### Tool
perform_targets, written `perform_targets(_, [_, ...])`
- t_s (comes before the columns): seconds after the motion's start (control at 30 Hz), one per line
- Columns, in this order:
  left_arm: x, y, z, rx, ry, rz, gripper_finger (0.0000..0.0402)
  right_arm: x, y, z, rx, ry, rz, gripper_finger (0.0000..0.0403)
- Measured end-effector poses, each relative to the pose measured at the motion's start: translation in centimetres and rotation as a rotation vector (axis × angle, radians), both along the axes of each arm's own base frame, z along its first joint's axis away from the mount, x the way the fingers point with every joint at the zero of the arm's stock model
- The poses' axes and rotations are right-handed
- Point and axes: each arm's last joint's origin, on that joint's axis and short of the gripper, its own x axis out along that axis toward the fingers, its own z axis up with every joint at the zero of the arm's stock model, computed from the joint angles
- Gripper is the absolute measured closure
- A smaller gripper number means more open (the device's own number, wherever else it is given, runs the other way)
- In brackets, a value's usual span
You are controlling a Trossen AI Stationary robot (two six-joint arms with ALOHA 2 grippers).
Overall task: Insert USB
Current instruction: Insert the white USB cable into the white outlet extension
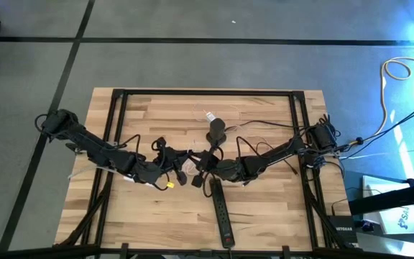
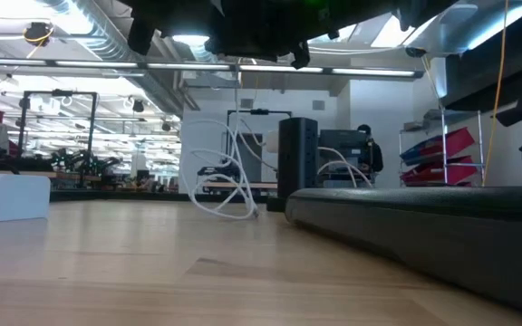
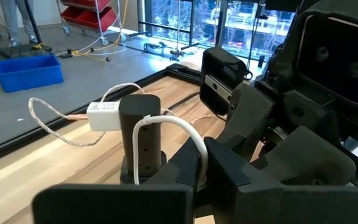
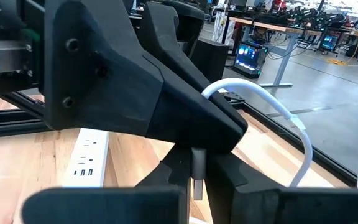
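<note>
Over the middle of the desk (image 1: 264, 208), the left gripper (image 1: 177, 171) and right gripper (image 1: 201, 167) meet, both clamped on the white cable (image 4: 272, 106), whose USB plug (image 4: 197, 171) hangs between the right fingers, near the black tower (image 3: 143, 137) toward the far edge.

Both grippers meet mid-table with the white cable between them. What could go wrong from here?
1. The right gripper pinches the USB plug close behind its tip; it could twist or slip as it is pushed in.
2. The white cable arches stiffly from the left gripper, so its spring may pull the plug off line.
3. The black tower stands upright and might tip under a sideways push.
</note>
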Motion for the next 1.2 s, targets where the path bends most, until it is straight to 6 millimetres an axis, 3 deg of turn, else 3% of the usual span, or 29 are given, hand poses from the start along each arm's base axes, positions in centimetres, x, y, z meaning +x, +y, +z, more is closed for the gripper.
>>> perform_targets(0.67, [-0.57, 0.2, 0.85, 0.005, 0.0, -0.029, 0.0396, -0.01, 0.01, -0.13, 0.0, 0.008, 0.005, 0.0397])
perform_targets(0.97, [-0.55, 0.15, 0.98, 0.02, 0.013, -0.053, 0.04, -0.01, 0.01, -0.33, -0.002, 0.015, 0.005, 0.0352])
perform_targets(1.2, [-0.6, 0.16, 0.79, 0.029, 0.034, -0.055, 0.0401, -0.01, 0.03, -0.26, 0.0, 0.008, 0.005, 0.0359])
